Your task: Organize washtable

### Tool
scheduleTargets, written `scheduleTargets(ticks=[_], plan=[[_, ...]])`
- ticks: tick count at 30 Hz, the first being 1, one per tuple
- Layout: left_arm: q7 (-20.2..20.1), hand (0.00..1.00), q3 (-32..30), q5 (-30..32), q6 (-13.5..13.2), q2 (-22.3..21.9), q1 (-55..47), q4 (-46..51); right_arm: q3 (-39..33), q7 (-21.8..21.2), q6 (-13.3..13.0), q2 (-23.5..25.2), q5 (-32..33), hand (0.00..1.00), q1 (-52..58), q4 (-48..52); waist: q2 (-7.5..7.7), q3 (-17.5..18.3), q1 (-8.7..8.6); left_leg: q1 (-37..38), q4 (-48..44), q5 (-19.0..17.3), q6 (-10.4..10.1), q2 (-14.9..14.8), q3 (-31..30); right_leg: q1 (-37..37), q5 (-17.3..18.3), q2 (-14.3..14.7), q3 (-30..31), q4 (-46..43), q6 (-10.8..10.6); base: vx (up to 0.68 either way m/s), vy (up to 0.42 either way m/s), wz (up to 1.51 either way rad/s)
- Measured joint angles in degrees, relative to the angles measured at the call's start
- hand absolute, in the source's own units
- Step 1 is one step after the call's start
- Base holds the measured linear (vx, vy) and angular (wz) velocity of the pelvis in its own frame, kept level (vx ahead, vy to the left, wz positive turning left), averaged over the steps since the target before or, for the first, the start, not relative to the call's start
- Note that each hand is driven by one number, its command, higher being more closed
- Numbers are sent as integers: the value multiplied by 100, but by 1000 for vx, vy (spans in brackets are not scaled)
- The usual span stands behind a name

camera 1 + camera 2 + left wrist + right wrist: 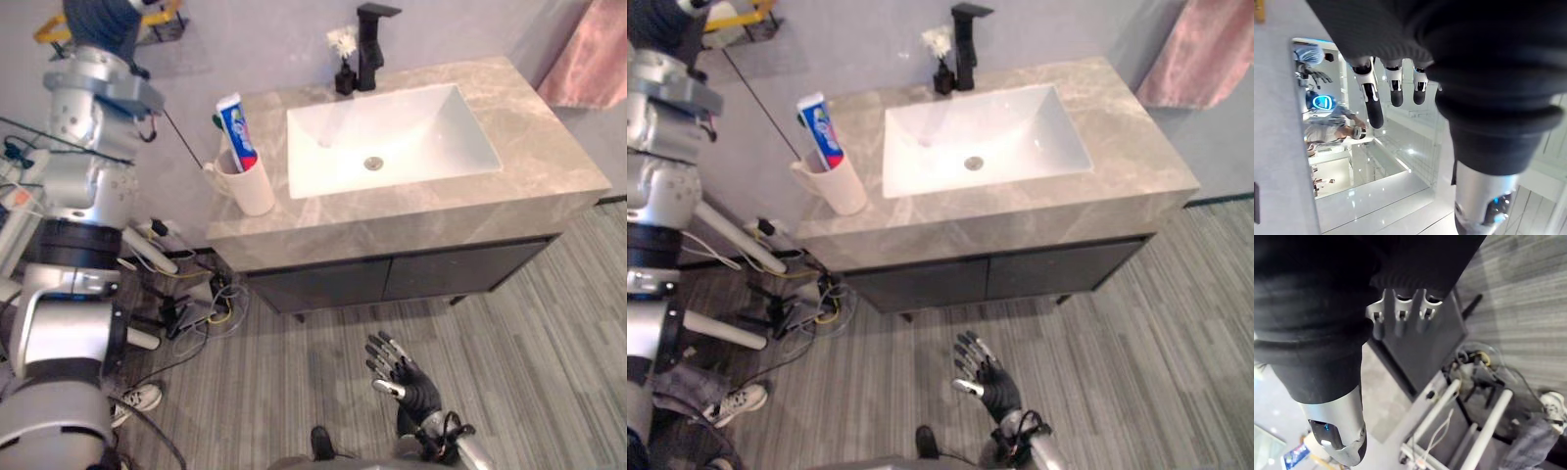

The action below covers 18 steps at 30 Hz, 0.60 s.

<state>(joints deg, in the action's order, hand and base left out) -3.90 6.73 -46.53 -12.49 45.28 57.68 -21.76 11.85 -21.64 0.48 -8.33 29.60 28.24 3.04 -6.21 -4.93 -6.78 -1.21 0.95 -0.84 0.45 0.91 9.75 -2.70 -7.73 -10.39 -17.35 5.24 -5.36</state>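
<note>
The grey stone washtable (549, 147) holds a white sink basin (392, 137). Near its left edge stands a white cup (245, 181) with a blue and red toothpaste tube (237, 132) upright in it. A black faucet (370, 44) and a small black vase with a white flower (343, 64) stand behind the basin. My right hand (397, 372) hovers low over the floor in front of the cabinet, open and holding nothing. My left arm is raised at the far left, away from the table. The left hand's fingers (1374, 103) hang straight and hold nothing.
Dark cabinet doors (392, 279) sit below the counter. Cables and stand legs (196, 304) clutter the floor left of the cabinet. A person's white shoe (137, 399) shows at the lower left. A pink towel (588, 59) hangs at the back right.
</note>
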Motion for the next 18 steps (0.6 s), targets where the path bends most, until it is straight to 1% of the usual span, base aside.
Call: scheduleTargets(ticks=[2, 3, 4, 6, 9, 11, 14, 15, 16, 18], plan=[[-26, 0, 0, -1, -34, 28, 2, -1, 14, -1, -1, -6, 0, 0, 39, 0, -75, 57, 28, 38, -1, 1, 0, 4, -32, 56, 1, -7, -40, 4, -1, -19, -5, 8], [-39, 0, 0, 0, -36, 29, 3, 0, 25, -1, -1, -12, 0, 0, 57, 0, -90, 79, 57, 44, 0, 1, 0, 4, -33, 61, 1, -7, -42, 4, -2, -37, -8, 3], [-94, 0, 0, 0, -57, 31, 18, 5, 56, -1, -2, -21, 0, 0, 102, 0, -115, 100, 122, 75, 0, 3, -2, 3, -37, 91, 2, -8, -43, 4, -2, -37, -7, 1], [-96, 0, -8, 0, -77, 36, 17, 26, 75, -1, -2, -20, 0, 0, 131, 0, -131, 110, 121, 120, 8, 14, -6, 4, -58, 148, 6, -7, -87, 2, -5, -42, -14, 7], [-98, 0, -99, 2, -117, 100, -15, 399, 73, -1, -3, -4, 1, 0, 134, 0, -147, 154, 123, 151, 67, 73, 3, 7, -83, 178, 10, -14, -148, -12, -8, -46, -11, 10], [-117, 0, -286, 54, -172, 110, -235, 942, 73, 0, -3, 13, 0, 0, 132, 0, -166, 167, 121, 214, 135, 113, 9, 8, -112, 234, 18, -13, -185, -7, -14, -35, -7, 9], [-194, 0, -591, 238, -233, 115, -1056, 1900, 63, 1, -3, 53, 1, 0, 134, 0, -221, 224, 129, 294, 186, 120, 1, -2, -119, 300, 33, 1, -229, -1, -13, -8, -3, 1], [-253, 0, -687, 320, -250, 111, -1600, 2372, 55, 1, -3, 82, 1, 0, 144, 0, -253, 264, 125, 315, 222, 129, -3, -6, -130, 316, 41, 8, -251, 6, -10, 0, 0, 0], [-277, 0, -717, 368, -251, 101, -1923, 2630, 46, 1, -3, 102, 1, 0, 150, -2, -264, 281, 126, 315, 222, 128, -3, -9, -135, 320, 50, 10, -261, 9, -3, -13, -14, 4], [-526, 0, -747, 460, -220, -30, -3219, 3469, 25, -2, -6, 133, -1, 0, 143, -60, -270, 337, 131, 314, 227, 127, -5, -27, -149, 329, 54, 31, -276, 30, 1, 0, -9, 2]])
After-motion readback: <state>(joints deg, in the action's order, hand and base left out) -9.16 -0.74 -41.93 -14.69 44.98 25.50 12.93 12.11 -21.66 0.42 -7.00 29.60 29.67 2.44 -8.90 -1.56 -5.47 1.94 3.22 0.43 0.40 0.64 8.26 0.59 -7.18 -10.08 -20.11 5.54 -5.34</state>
